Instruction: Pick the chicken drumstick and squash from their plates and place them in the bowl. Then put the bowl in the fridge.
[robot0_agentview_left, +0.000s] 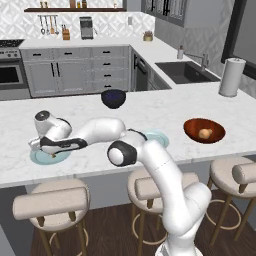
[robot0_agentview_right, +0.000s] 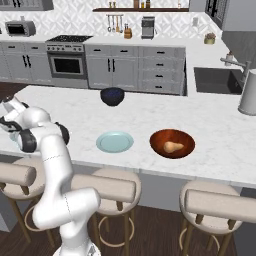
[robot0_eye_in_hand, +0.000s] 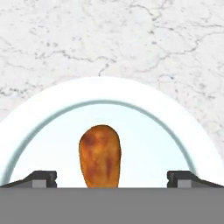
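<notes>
Item: gripper (robot0_eye_in_hand: 112, 180), jaws spread wide, empty, hanging low over one pale plate (robot0_eye_in_hand: 52, 113). Item: chicken drumstick (robot0_eye_in_hand: 99, 155), lying on that plate between the fingertips, bulbous end pointing away from the hand. Risk, judged: rounded meat may squirt out or roll if pinched off-centre. Item: reddish-brown bowl (robot0_agentview_left: 192, 131), well beyond the hand, squash (robot0_agentview_left: 204, 133) already inside; a loose grip could drop the drumstick during that long carry.

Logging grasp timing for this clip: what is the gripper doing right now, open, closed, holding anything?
Gripper: open and empty, fingertips apart on either side of the chicken drumstick, which lies on its plate.
</notes>
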